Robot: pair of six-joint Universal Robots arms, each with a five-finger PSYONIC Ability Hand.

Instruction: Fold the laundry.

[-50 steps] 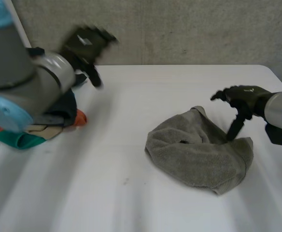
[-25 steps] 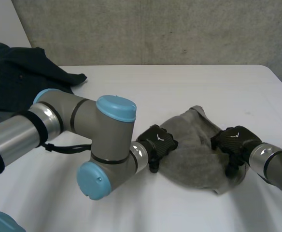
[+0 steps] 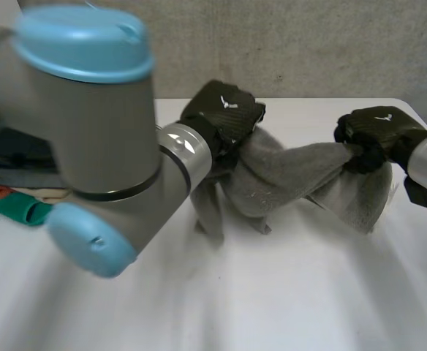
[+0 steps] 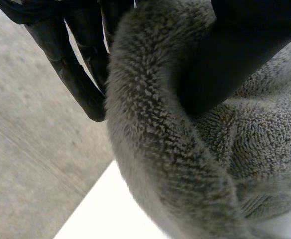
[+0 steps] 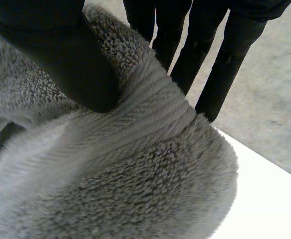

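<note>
Pinching opposite ends of the fluffy grey terry towel [image 3: 294, 172], left hand [image 3: 224, 110] and right hand [image 3: 374, 131] should pull apart evenly, level.

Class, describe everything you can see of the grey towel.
The grey towel is thick, fuzzy terry cloth with a ribbed woven band. It hangs bunched between the left hand and the right hand, each pinching an upper part against its thumb, its lower folds drooping toward the white table.

chunky grey left arm [image 3: 89, 139], big light-blue caps [image 3: 82, 40], shiny silver wrist bands [image 3: 186, 150], black left hand [image 3: 224, 113] and right hand [image 3: 378, 131], little white mark [image 3: 225, 102] on the back of each
</note>
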